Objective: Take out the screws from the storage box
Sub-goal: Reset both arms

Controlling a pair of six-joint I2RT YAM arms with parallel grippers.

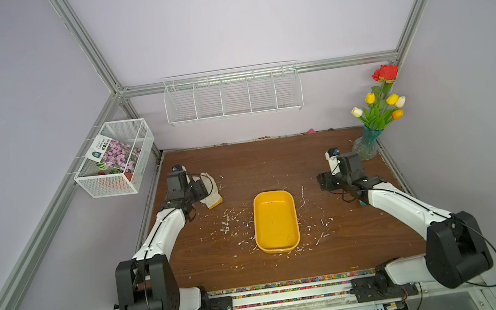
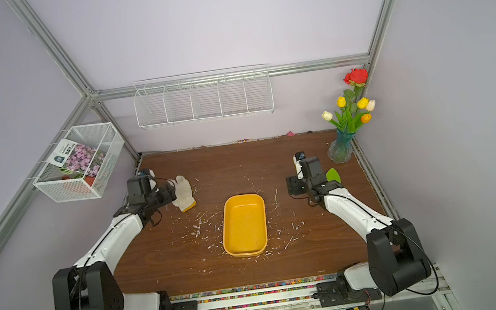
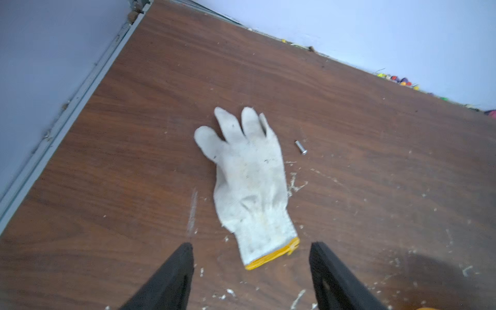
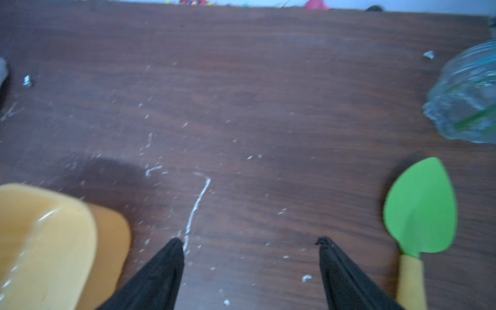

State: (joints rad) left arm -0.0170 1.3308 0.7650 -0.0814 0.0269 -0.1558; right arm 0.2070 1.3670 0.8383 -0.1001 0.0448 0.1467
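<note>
Storage box (image 1: 276, 223) sits mid-worktop (image 1: 273, 165), well apart from both arms; its floor appears bare in both top views, though dark specks by the far wall are too small to identify. Left pincer (image 3: 251, 244) hangs near the cuff of a white glove (image 3: 249, 182), jaws apart, nothing between them; right pincer (image 4: 249, 239) is likewise apart and empty, between the box and a green trowel (image 4: 421, 212). One screw (image 3: 301, 147) lies on the worktop just beside the glove's fingers. Judgement: between picks, or near completion; the next move calls for a look into the box, then a low, narrow pinch on any screws found. The right wrist view is blurred; the box is cut off there; two silver bits cannot be identified.
</note>
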